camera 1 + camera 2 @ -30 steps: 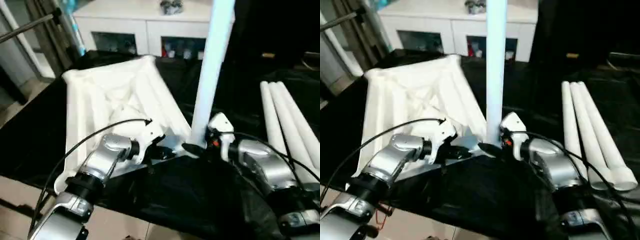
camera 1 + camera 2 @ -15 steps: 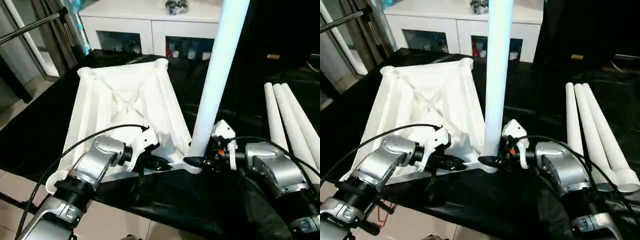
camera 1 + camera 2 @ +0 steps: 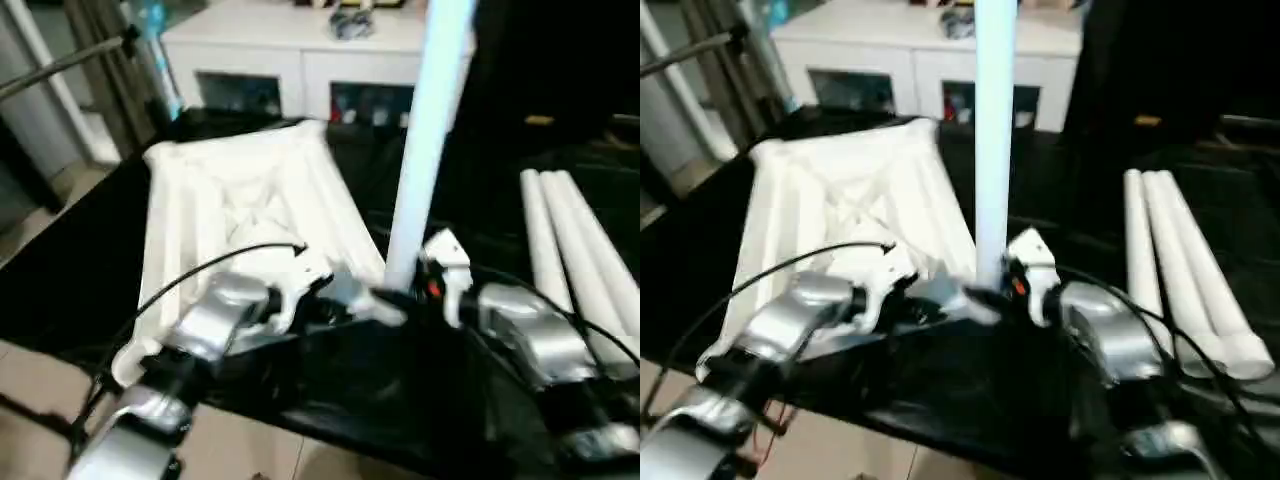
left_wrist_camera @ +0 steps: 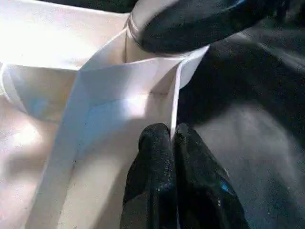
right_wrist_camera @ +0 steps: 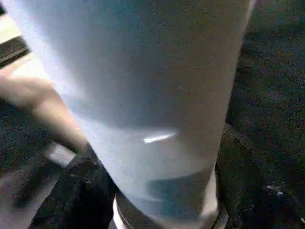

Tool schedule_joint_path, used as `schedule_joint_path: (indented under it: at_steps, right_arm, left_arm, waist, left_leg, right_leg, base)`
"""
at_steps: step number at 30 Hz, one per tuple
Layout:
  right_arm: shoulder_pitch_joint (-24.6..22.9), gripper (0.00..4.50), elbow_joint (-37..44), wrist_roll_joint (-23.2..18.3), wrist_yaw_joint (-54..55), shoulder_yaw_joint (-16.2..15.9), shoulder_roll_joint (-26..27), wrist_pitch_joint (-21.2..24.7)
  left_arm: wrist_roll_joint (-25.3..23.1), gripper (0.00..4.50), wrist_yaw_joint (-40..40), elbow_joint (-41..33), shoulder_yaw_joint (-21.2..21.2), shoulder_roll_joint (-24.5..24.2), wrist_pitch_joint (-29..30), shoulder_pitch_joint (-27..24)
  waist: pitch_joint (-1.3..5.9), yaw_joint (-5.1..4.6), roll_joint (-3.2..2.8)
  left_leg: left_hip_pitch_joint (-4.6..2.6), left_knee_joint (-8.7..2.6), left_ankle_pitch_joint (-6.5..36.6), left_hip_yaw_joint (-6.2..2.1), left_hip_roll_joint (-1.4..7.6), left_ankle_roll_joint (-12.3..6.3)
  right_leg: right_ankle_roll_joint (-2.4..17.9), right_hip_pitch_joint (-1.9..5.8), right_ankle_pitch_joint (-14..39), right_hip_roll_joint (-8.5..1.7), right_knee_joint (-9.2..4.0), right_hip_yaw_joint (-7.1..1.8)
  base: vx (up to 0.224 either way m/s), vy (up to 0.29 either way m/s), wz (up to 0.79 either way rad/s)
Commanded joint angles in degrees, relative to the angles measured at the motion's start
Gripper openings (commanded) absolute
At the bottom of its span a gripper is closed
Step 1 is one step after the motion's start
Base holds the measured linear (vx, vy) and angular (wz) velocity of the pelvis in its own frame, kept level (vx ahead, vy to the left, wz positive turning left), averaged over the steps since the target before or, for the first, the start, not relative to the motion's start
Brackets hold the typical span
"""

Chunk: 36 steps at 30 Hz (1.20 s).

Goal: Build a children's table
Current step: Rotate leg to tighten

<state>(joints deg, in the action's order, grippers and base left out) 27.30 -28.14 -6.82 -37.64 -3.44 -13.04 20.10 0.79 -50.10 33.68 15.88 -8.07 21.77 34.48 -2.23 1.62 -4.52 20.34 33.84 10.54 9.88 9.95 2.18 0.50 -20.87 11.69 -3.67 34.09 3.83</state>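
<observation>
The white tabletop (image 3: pixel 240 200) lies upside down on the black cloth (image 3: pixel 380 400), ribs facing up. One white leg (image 3: pixel 425 130) stands straight up in the tabletop's near corner socket. My left claw (image 4: pixel 172 143) has its two black fingers pressed together, pinching the thin wall of the tabletop just beside that socket. My right claw (image 3: pixel 400 297) is at the bottom of the standing leg, with one finger on each side; I cannot tell if it squeezes. Three more legs (image 3: pixel 570 250) lie side by side on the cloth, well apart from the tabletop.
</observation>
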Motion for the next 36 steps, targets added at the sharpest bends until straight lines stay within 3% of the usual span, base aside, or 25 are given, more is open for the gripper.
schedule_joint_path:
  at_steps: [1, 3, 4, 5, 8, 10, 11, 12, 13, 14, 15, 16, 18, 20, 21, 22, 23, 24, 25, 27, 31, 33, 34, 36]
  right_arm:
    - [-0.91, 2.50, -6.42, 0.53, 5.87, -3.24, 5.39, 4.59]
    - [0.32, 2.50, -8.76, 0.19, 9.75, -1.85, 7.65, 4.86]
    - [1.15, 2.85, -10.13, -0.36, 11.29, -0.88, 9.33, 4.09]
    - [1.43, 3.05, -10.57, -0.71, 11.66, -0.28, 9.90, 3.76]
    - [1.85, 3.28, -11.07, -1.28, 11.29, 0.73, 10.34, 3.61]
    - [1.78, 3.52, -9.83, -0.33, 9.94, 0.58, 9.43, 2.36]
    - [1.65, 3.60, -9.27, 0.05, 9.64, 0.29, 9.01, 1.92]
    - [1.51, 3.60, -8.74, 0.41, 9.37, -0.01, 8.61, 1.50]
    - [0.75, 3.66, -6.61, 0.60, 7.42, -0.90, 7.24, 1.15]
    - [-0.50, 3.66, -3.56, 0.80, 4.64, -2.14, 5.16, 0.96]
    - [-1.16, 3.66, -2.08, 0.84, 3.37, -2.69, 4.27, 0.96]
    - [-2.78, 3.66, 1.02, 0.90, 0.39, -3.74, 1.58, 1.40]
    - [-5.39, 3.66, 5.50, 0.55, -3.64, -4.69, -2.34, 2.24]
    - [-7.98, 3.66, 10.06, -0.51, -8.33, -4.63, -6.96, 2.95]
    - [-9.20, 3.66, 12.00, -1.15, -10.63, -4.33, -9.15, 2.91]
    - [-9.94, 3.66, 13.14, -1.48, -11.86, -4.11, -10.29, 2.86]
    - [-11.02, 3.66, 14.98, -2.36, -14.40, -3.33, -12.88, 2.92]
    - [-11.43, 3.66, 15.69, -2.86, -15.55, -2.89, -14.01, 2.99]
    - [-12.89, 3.66, 18.23, -5.14, -19.54, -0.92, -18.06, 3.64]
    - [-13.08, 3.66, 18.43, -5.64, -20.25, -0.38, -18.81, 3.78]
    - [-13.29, 3.66, 18.08, -5.46, -20.34, 1.13, -21.04, 3.10]
    - [-13.21, 3.66, 18.11, -5.48, -19.51, 2.03, -21.46, 3.31]
    - [-13.49, 3.66, 18.95, -6.50, -19.45, 2.67, -21.89, 4.06]
    - [-13.92, 3.66, 20.08, -7.40, -19.86, 2.72, -22.25, 4.76]
  left_arm:
    - [0.27, 0.00, 6.66, 0.99, -1.36, 3.33, 0.52, 2.51]
    - [0.08, 0.00, 7.86, 1.46, -1.34, 4.34, 0.53, 2.85]
    - [0.00, 0.00, 7.78, 1.44, -1.13, 5.05, 0.52, 2.86]
    - [-0.19, 0.00, 7.50, 1.31, -0.93, 5.25, 0.29, 2.77]
    - [-0.48, 0.00, 6.33, 1.16, -0.38, 5.10, -0.55, 2.54]
    - [-0.71, 0.00, 3.99, 1.24, 0.58, 4.35, -2.05, 2.34]
    - [-0.71, 0.00, 3.46, 1.20, 0.77, 4.16, -2.26, 2.29]
    - [-0.72, 0.00, 2.97, 1.16, 0.95, 3.99, -2.45, 2.25]
    - [-0.50, 0.00, 1.85, 0.50, 1.28, 3.52, -2.81, 1.90]
    - [-0.28, 0.00, 0.60, -0.52, 1.69, 2.94, -2.87, 1.41]
    - [-0.17, 0.00, 0.06, -1.13, 1.88, 2.65, -2.86, 1.08]
    - [0.14, 0.00, -1.52, -1.96, 2.29, 2.11, -3.29, 0.52]
    - [0.35, 0.00, -3.16, -2.96, 2.81, 1.38, -3.75, -0.36]
    - [0.49, 0.00, -4.37, -3.48, 2.96, 0.71, -3.74, -0.86]
    - [0.41, 0.00, -4.88, -3.60, 3.10, 0.33, -3.77, -1.10]
    - [0.33, 0.00, -5.23, -3.70, 3.16, 0.11, -3.84, -1.29]
    - [-0.03, 0.00, -5.40, -3.78, 3.32, -0.34, -4.05, -1.31]
    - [-0.14, 0.00, -5.45, -3.82, 3.36, -0.52, -4.13, -1.28]
    - [-0.17, 0.00, -5.86, -4.30, 3.27, -1.43, -4.25, -1.44]
    - [-0.10, 0.00, -6.06, -4.48, 3.20, -1.70, -4.26, -1.58]
    - [-0.20, 0.00, -6.73, -5.43, 3.27, -2.76, -4.09, -2.49]
    - [-0.05, 0.00, -7.32, -6.19, 3.24, -3.25, -3.84, -3.03]
    - [0.09, 0.00, -7.87, -6.78, 3.34, -3.71, -3.66, -3.48]
    - [0.28, 0.00, -8.22, -7.10, 3.50, -3.94, -3.53, -3.73]
  waist:
    - [1.67, -0.83, 0.87]
    - [1.67, -1.37, 0.67]
    - [1.74, -1.76, 0.32]
    - [1.65, -1.99, 0.22]
    - [1.68, -2.17, 0.34]
    - [1.63, -2.55, -0.48]
    - [1.71, -2.65, -0.24]
    - [1.97, -2.60, -0.22]
    - [2.15, -2.51, -0.73]
    - [2.19, -2.39, -0.82]
    - [2.24, -2.21, -0.81]
    - [2.53, -1.75, -0.35]
    - [2.85, -1.10, -0.24]
    - [3.28, -0.47, -0.44]
    - [3.32, -0.19, 0.51]
    - [3.53, 0.61, 0.50]
    - [3.48, 0.77, 1.12]
    - [3.56, 1.48, 0.65]
    - [3.64, 2.04, 1.31]
    - [3.47, 2.35, 1.36]
    - [3.01, 1.80, 1.65]
    - [3.03, 1.67, 1.82]
    - [3.09, 1.67, 1.43]
    - [3.22, 1.70, 1.59]
  left_leg:
    - [-0.95, -4.59, 25.75, -2.23, 2.43, 1.77]
    - [-0.68, -4.80, 26.14, -2.44, 2.41, 1.48]
    - [-1.16, -4.61, 27.53, -2.44, 2.31, 1.26]
    - [-1.11, -4.62, 28.15, -2.44, 2.29, 1.18]
    - [-1.01, -4.82, 28.96, -2.50, 2.39, 0.77]
    - [-1.10, -5.10, 30.84, -2.66, 2.54, 1.21]
    - [-1.09, -5.13, 31.06, -2.63, 2.54, 1.16]
    - [-0.88, -5.27, 29.85, -2.64, 2.62, 0.88]
    - [-0.61, -5.37, 28.43, -2.63, 2.70, 0.70]
    - [-0.28, -5.46, 26.35, -2.42, 2.93, 0.18]
    - [-0.40, -5.45, 25.92, -2.28, 3.02, 0.03]
    - [-0.25, -5.18, 22.50, -1.78, 3.02, -1.31]
    - [0.01, -4.84, 18.07, -1.38, 3.15, -3.29]
    - [-0.24, -4.30, 14.05, -1.11, 3.36, -4.80]
    - [0.43, -4.11, 10.60, -1.03, 3.34, -6.20]
    - [0.34, -3.75, 7.89, -0.90, 3.39, -7.59]
    - [0.51, -3.74, 7.05, -0.86, 3.40, -8.17]
    - [0.50, -3.50, 5.71, -0.89, 3.47, -8.98]
    - [0.56, -3.44, 4.86, -0.94, 3.56, -9.60]
    - [0.54, -3.38, 4.89, -0.82, 3.65, -10.17]
    - [0.87, -3.80, 8.68, -1.00, 3.46, -7.91]
    - [0.82, -3.79, 9.23, -0.98, 3.38, -7.36]
    - [0.89, -3.64, 8.27, -1.00, 3.30, -7.33]
    - [0.92, -3.42, 7.53, -0.92, 3.28, -7.74]
  right_leg:
    - [6.55, 0.54, 34.98, -5.15, -6.72, -1.94]
    - [5.25, 0.49, 35.67, -5.11, -6.97, -1.83]
    - [5.25, -0.10, 35.91, -5.18, -7.18, -1.89]
    - [5.21, -0.16, 36.13, -5.11, -7.28, -1.87]
    - [4.91, -0.18, 35.85, -5.02, -7.36, -1.84]
    - [5.25, -0.19, 34.35, -4.88, -7.37, -1.74]
    - [5.34, -0.16, 33.66, -4.85, -7.36, -1.73]
    - [6.08, 0.22, 31.04, -4.96, -7.05, -1.89]
    - [6.76, 0.49, 28.64, -5.01, -6.71, -2.09]
    - [8.10, 0.56, 24.15, -4.88, -6.45, -2.34]
    - [8.70, 0.62, 22.32, -4.82, -6.38, -2.39]
    - [10.83, 1.02, 16.37, -4.79, -5.85, -2.65]
    - [12.24, 1.45, 11.84, -4.92, -5.42, -2.68]
    - [13.87, 1.27, 6.95, -5.02, -4.89, -2.81]
    - [14.63, 1.96, 3.18, -5.01, -4.45, -2.72]
    - [15.15, 1.85, 0.97, -5.22, -4.04, -2.74]
    - [15.39, 1.97, 0.61, -5.28, -3.92, -2.70]
    - [15.32, 1.96, 0.37, -5.36, -3.68, -2.67]
    - [15.03, 2.18, 0.74, -5.48, -3.47, -2.67]
    - [14.79, 1.88, 1.95, -5.42, -3.65, -2.63]
    - [13.73, 1.72, 9.64, -5.40, -4.36, -2.44]
    - [13.41, 1.67, 10.83, -5.39, -4.45, -2.46]
    - [13.14, 1.55, 10.48, -5.34, -4.35, -2.52]
    - [13.27, 1.50, 9.29, -5.27, -4.20, -2.58]
  base:
    - [0.000, 0.000, 0.00]
    - [0.000, 0.000, 0.00]
    - [0.000, 0.000, 0.00]
    - [0.000, 0.000, 0.00]
    - [0.000, 0.000, 0.00]
    - [0.000, 0.000, 0.00]
    - [0.000, 0.000, 0.00]
    - [0.000, 0.000, 0.00]
    - [0.000, 0.000, 0.00]
    - [0.000, 0.000, 0.00]
    - [0.000, 0.000, 0.00]
    - [0.000, 0.000, 0.00]
    - [0.057, -0.001, 0.11]
    - [0.064, -0.010, 0.12]
    - [0.057, -0.008, 0.05]
    - [0.057, -0.008, 0.05]
    - [0.000, 0.000, 0.00]
    - [0.000, 0.000, 0.00]
    - [0.000, 0.000, 0.00]
    - [0.000, 0.000, 0.00]
    - [0.000, 0.000, 0.00]
    - [0.000, 0.000, 0.00]
    - [0.000, 0.000, 0.00]
    - [0.000, 0.000, 0.00]
